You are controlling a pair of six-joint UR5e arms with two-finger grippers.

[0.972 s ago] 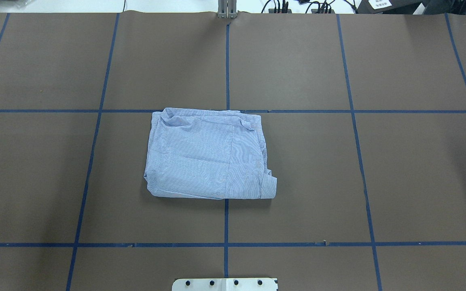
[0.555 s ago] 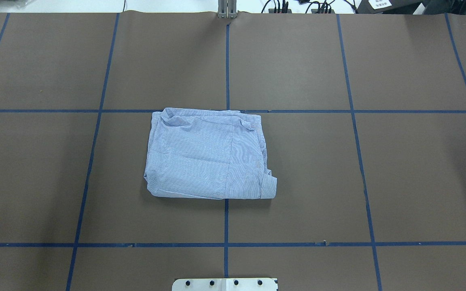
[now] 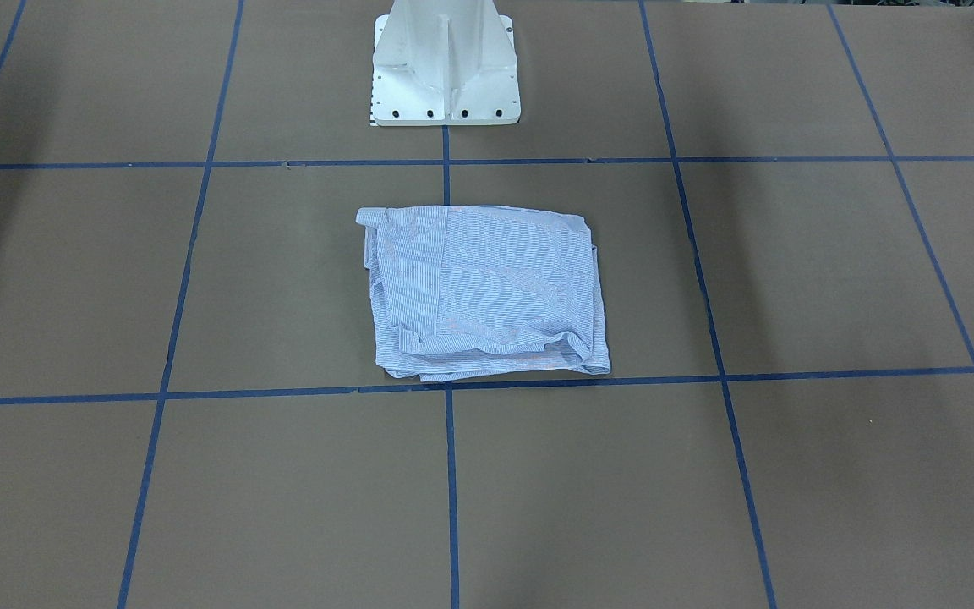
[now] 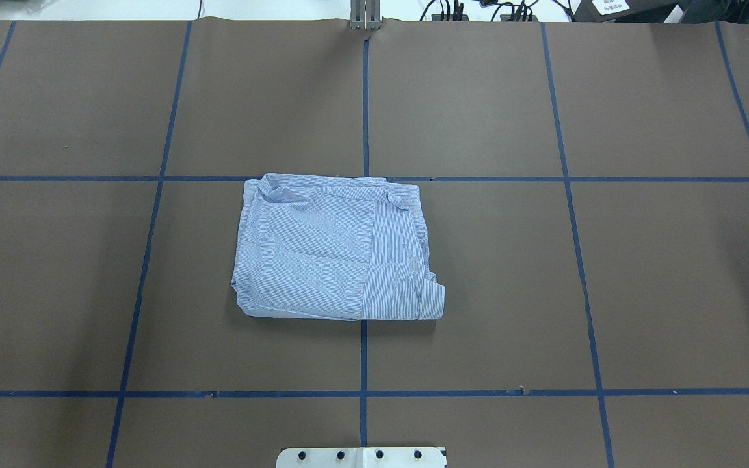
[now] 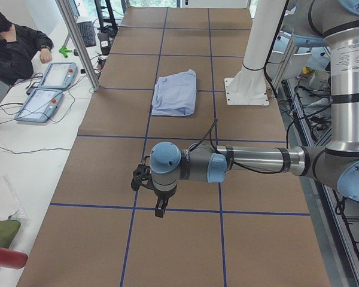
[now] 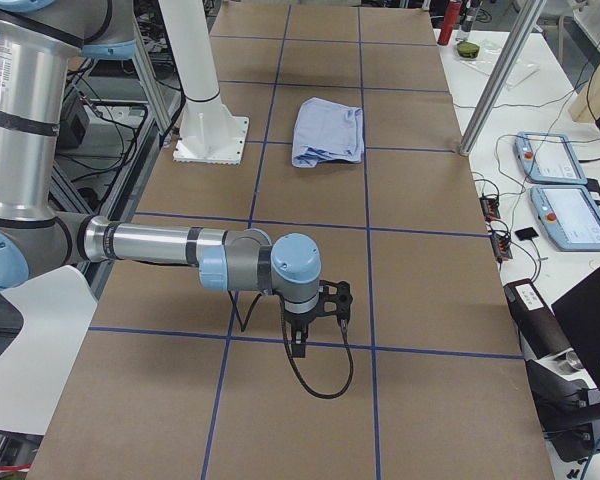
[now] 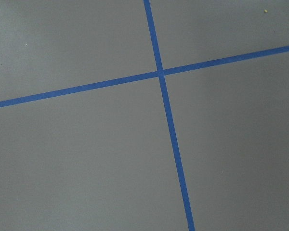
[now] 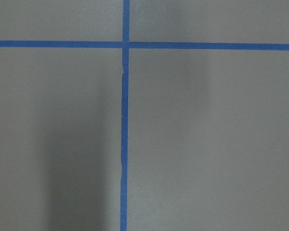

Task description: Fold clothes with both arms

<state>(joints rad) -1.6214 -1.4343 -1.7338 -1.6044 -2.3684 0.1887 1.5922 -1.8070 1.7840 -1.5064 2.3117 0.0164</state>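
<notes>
Near end of the brown table (image 5: 179, 245), left gripper (image 5: 160, 210) hanging over the blue tape lines, fingers spread or pressed I cannot tell, folded striped shirt (image 5: 175, 94) lying flat mid-table, near the white pedestal (image 5: 246, 84) but apart, right gripper (image 6: 298, 345) over the far end, its fingers also unclear.

The folded shirt (image 4: 335, 250) is the one low bump mid-tabletop (image 4: 608, 260), with bare brown surface open on every side of it. Near it, on the robot's side, the white pedestal (image 3: 445, 76) stands tall and blocks a straight pass there. An aluminium post (image 5: 78, 42) rises at the operators' edge. The left arm (image 5: 245, 160) stretches low across one end, left pincer (image 5: 159, 210) pointing down. The right arm (image 6: 160, 243) and right pincer (image 6: 298, 346) do likewise at the other end, well apart from the shirt.
</notes>
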